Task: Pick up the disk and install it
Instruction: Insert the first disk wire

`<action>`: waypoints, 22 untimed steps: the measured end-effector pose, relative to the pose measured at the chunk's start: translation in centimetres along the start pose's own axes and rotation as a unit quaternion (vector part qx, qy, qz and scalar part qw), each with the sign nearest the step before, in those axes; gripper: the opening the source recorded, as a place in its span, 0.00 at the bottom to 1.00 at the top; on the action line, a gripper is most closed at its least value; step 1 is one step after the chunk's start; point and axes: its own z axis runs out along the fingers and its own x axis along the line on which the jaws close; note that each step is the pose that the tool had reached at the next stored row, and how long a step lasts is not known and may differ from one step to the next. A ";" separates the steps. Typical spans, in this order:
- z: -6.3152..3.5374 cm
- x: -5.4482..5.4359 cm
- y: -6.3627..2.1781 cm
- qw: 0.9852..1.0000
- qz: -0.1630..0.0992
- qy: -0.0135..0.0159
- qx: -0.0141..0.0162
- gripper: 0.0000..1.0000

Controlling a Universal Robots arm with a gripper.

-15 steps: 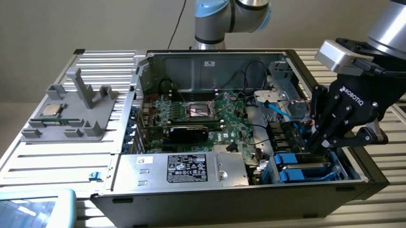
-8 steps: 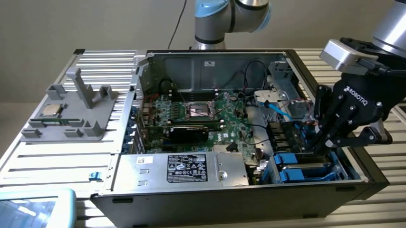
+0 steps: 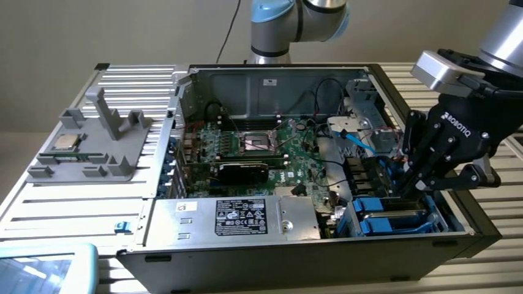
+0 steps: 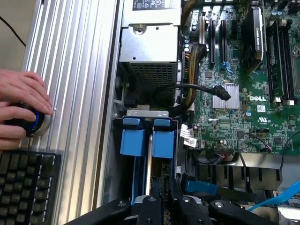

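The disk (image 3: 391,215) sat in the drive bay (image 3: 349,220) at the four o'clock corner of the computer case (image 3: 286,263) in the exterior view, with blue rails along it. The motherboard (image 3: 302,165) filled the case's centre. The silver power supply (image 3: 298,222) lay at six o'clock, directly beside the bay. The gripper (image 3: 415,185) reached down into the bay from two o'clock. I read its jaws as narrow and closed on the disk's three o'clock end.

Hazards, as I judged them from the operator station:

1. Case and bay. The fingers stood deep beside the bay's outer wall. Any sideways correction could drive them against the sheet metal.
2. Disk. The grip sat at one end only, so the free end could droop or twist. A cocked disk would bind its rails in the guides and jam short of its seat.
3. Cables. A loose black cable (image 4: 206,88) ended in a connector close to the disk's blue tabs (image 4: 164,138). A light blue cable (image 3: 359,142) ran close behind the bay. Either could be trapped under the disk or snagged by a finger.

Orientation: the disk's long axis ran along the three-to-nine line of the exterior view. The tab end pointed to nine o'clock, toward the power supply, and the gripped end to three o'clock. In the wrist view I saw only a thin silver edge between the rails, so I judged that the broad faces stood upright. I could not confirm whether the rails were fully engaged.
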 end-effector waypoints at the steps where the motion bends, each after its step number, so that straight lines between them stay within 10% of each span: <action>1: 0.00 0.0 -0.04 1.000 0.000 0.000 0.000 0.17; 14: 0.27 0.2 -0.32 1.000 -0.001 -0.005 -0.003 0.17; 22: 0.80 0.5 -0.43 1.000 -0.004 -0.017 -0.007 0.17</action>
